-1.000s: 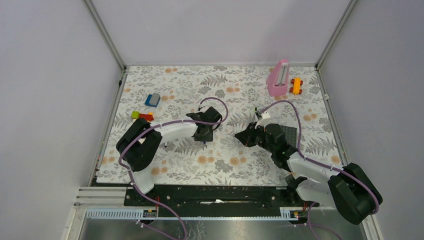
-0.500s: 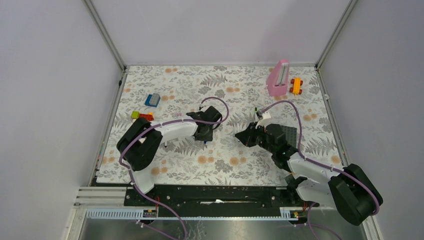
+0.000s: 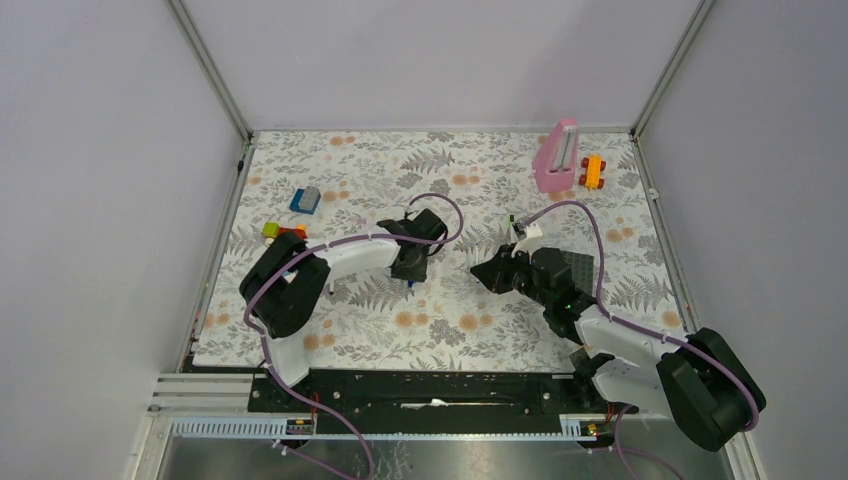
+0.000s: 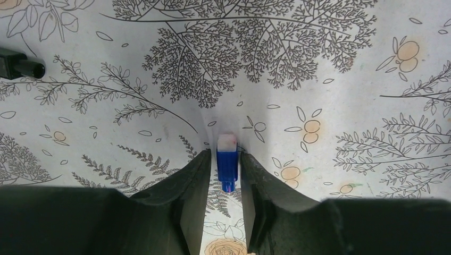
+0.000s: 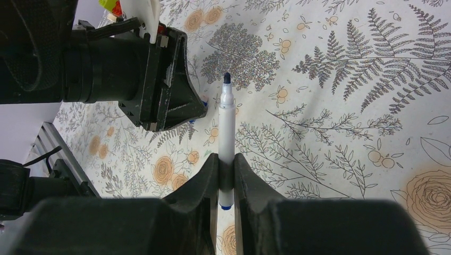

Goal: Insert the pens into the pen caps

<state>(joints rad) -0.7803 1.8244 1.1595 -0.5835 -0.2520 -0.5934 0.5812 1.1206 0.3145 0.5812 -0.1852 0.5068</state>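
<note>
Fern-and-rose cloth covers the surface, with pale walls around it. Nearest the bases, the right tool is pressed together on a white pen and grips it low on the barrel. The pen runs straight out ahead of the fingers, with its black tip foremost and a blue end showing just behind the grip. Just left of that tip is the left tool, pointing down at the cloth. It is closing its fingertips on the blue cap, not yet gripping it, and a whitish end of the cap shows just past them. Beyond the left tool and off to its left lie a green and red brick, then a blue brick. Far beyond the right tool, near the back edge, a pink rack stands just beside an orange toy.
</note>
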